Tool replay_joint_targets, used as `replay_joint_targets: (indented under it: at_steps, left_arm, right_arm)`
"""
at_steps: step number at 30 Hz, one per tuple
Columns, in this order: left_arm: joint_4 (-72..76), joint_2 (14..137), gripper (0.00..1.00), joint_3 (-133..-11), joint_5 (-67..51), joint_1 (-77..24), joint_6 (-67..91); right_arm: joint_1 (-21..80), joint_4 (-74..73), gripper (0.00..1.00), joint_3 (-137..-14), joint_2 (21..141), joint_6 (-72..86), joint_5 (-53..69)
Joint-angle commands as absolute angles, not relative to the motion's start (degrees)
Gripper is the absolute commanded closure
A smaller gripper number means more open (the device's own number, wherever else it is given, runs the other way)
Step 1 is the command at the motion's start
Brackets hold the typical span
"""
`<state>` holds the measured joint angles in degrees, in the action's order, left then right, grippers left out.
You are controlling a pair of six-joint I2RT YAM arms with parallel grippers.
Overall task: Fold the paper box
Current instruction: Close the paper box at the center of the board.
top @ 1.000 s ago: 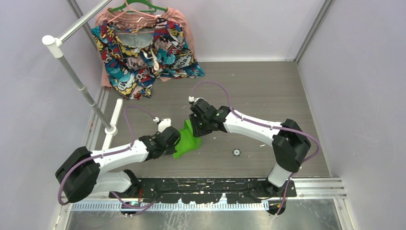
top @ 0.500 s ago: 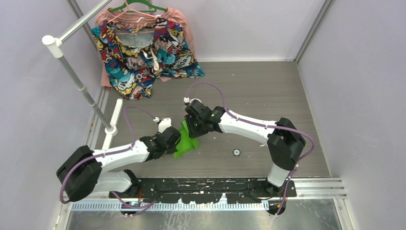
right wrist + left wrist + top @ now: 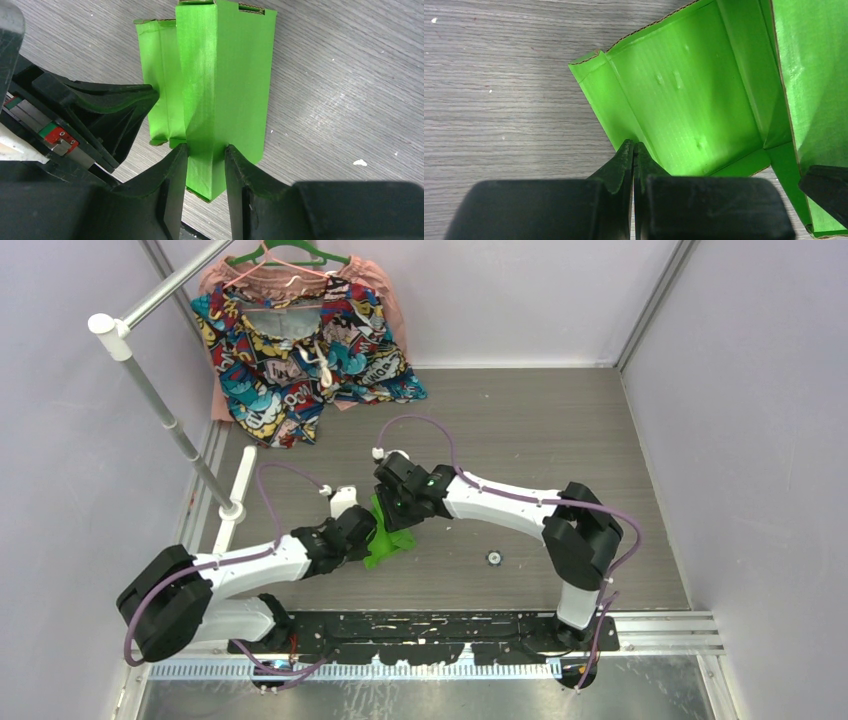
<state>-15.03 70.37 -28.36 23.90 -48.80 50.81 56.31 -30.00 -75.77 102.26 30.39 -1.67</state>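
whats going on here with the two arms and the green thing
Two robot arms are folding a lime-green paper box in the middle of the table. The left gripper is shut and appears to pinch the edge of one side wall. The right gripper is part open, with a folded-up panel between its fingers. The box is only partly formed: some walls stand up, but it is open and not yet closed up.
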Motion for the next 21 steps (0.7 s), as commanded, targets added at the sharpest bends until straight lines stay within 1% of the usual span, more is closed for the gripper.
replay_joint_targets:
  at_steps: [1, 11, 21]
  left_arm:
    - [-15.2, 70.0, 1.0, -26.7, 24.8, -49.0, 51.3]
    - [-15.4, 69.9, 1.0, -26.9, 24.8, -49.0, 51.1]
    - [-15.7, 70.0, 1.0, -27.3, 24.9, -49.0, 50.6]
  right_arm:
    - [56.9, -30.6, 0.62, -77.8, 103.7, 30.9, -2.8]
    - [57.4, -30.9, 0.62, -78.6, 104.4, 31.7, -4.0]
    - [58.9, -30.7, 0.63, -79.6, 106.7, 32.2, -2.3]
